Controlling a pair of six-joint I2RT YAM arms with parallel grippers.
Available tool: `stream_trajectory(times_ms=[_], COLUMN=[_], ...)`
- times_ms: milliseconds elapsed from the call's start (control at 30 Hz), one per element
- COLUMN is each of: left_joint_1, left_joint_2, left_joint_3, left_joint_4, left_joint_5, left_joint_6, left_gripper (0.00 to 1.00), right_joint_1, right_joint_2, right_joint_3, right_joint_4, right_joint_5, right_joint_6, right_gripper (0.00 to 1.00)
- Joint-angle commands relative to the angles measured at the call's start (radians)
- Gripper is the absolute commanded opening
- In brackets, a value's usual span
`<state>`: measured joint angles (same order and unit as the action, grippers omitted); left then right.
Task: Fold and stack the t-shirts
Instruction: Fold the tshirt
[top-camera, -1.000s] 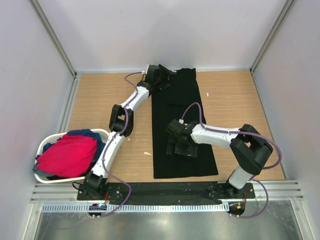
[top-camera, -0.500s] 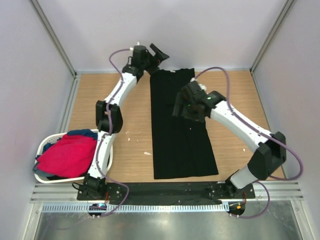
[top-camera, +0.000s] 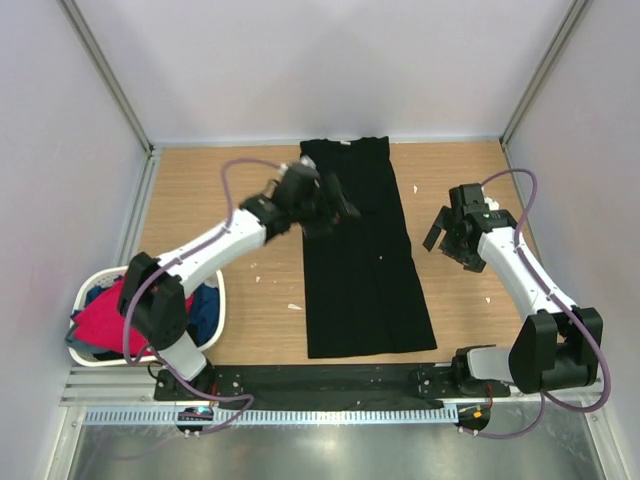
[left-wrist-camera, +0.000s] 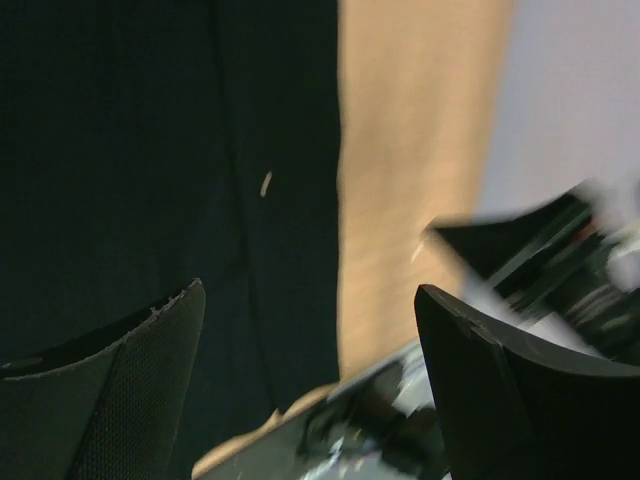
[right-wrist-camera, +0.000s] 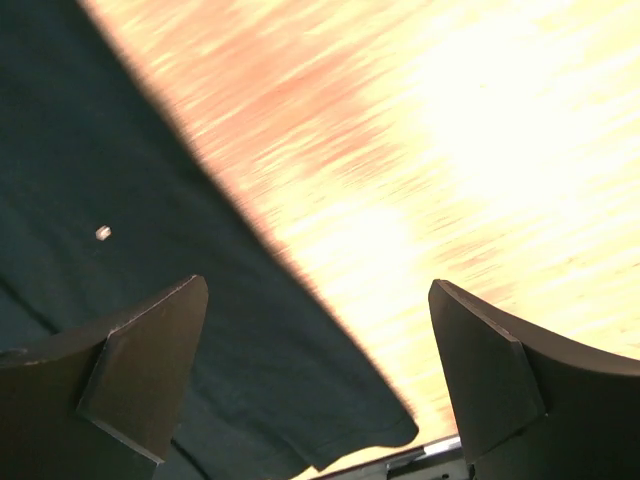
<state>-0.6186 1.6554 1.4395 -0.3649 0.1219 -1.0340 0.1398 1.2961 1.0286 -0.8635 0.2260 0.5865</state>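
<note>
Now our grippers hang empty, jaws spread.
Our left gripper (top-camera: 338, 212) overhangs the flat, narrow black t-shirt (top-camera: 365, 285) mid-frame; our right gripper (top-camera: 448, 248) centre-right.

Your right hand (right-wrist-camera: 318, 300) hangs with its fingers (right-wrist-camera: 140, 370) spread wide and nothing between them. Under it the black t-shirt (right-wrist-camera: 120, 150) lies flat, with a white speck (right-wrist-camera: 103, 232) on the cloth. Past the shirt's slanting edge you see bare worktop (right-wrist-camera: 450, 130), bright and blurred.

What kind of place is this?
Likely a lab robot test cell, not a home: plain white walls boxing in a wooden table, with a black t-shirt laid flat and a laundry basket.
</note>
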Motion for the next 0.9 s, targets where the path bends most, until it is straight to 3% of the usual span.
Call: stream_trajectory(times_ms=[0,200,500,867], left_joint_1=[-0.143,-0.361,-0.604,-0.678], left_joint_2=[-0.077,-0.094,0.118,0.274], left_joint_3=[-0.176,-0.317,-0.205,-0.099], left_joint_4=[-0.025,0.044,0.081,0.067], left_joint_5=[-0.103,-0.153,-0.194,-0.246], left_joint_6=[-0.132,-0.319,-0.474,-0.574], left_gripper=[0.86,0.79,0.7,0.58], right_joint_1=[-0.074,-0.161,-0.221,-0.249], right_joint_2=[-0.023,-0.04,-0.047,-0.09], right_joint_3=[-0.033,-0.078,-0.073,-0.048], right_joint_4=[0.138,0.149,0.149,0.136], right_joint_5=[-0.089,-0.132,-0.154,-0.182], right_joint_6=[-0.046,-0.086,-0.151,-0.172], right_gripper=[1.0,1.0,1.0,1.0])
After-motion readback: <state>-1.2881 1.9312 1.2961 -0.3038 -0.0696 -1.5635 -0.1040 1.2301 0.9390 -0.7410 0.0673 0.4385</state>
